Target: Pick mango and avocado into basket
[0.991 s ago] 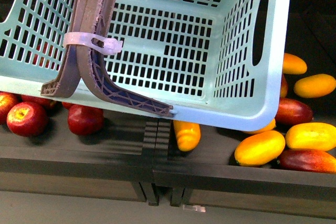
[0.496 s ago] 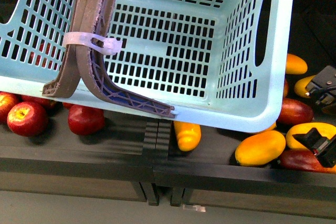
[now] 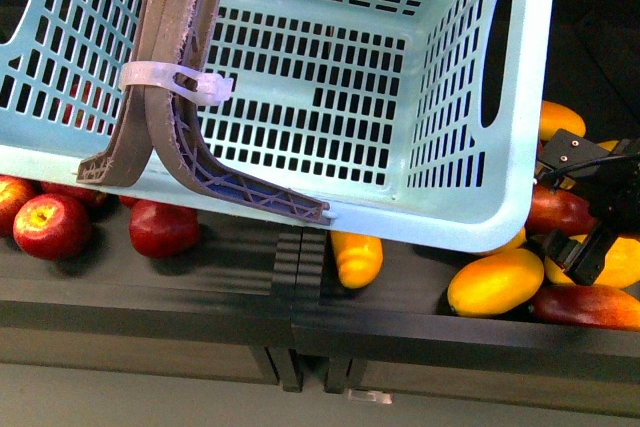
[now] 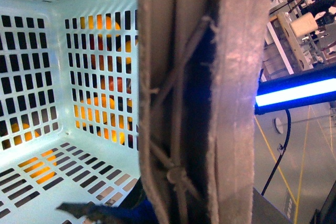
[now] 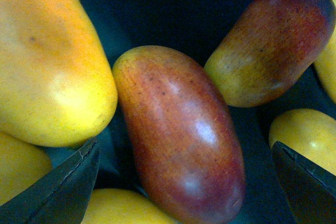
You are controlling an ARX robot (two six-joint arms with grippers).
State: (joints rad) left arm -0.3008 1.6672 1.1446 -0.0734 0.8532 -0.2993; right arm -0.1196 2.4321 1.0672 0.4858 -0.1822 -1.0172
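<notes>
1. We see a dark table (image 3: 200, 282) built of two sections that meet at a ribbed seam (image 3: 290, 267).
2. On its left section lie red apples: one (image 3: 45, 227) shows a yellowish stem hollow, and another (image 3: 162, 228) sits near it.
3. Just right of the seam, a yellow mango (image 3: 356, 258) lies alone.
4. Further right, a yellow-orange mango (image 3: 495, 282) rests near the front lip, and another yellow one (image 3: 560, 120) lies toward the back.
5. In the right wrist view we see a big yellow mango (image 5: 50, 61) close up.
6. In the left wrist view we see a glowing blue light bar (image 4: 294, 92), a black cable (image 4: 278, 150) and a pale floor (image 4: 291, 182) with yellow lines.
</notes>
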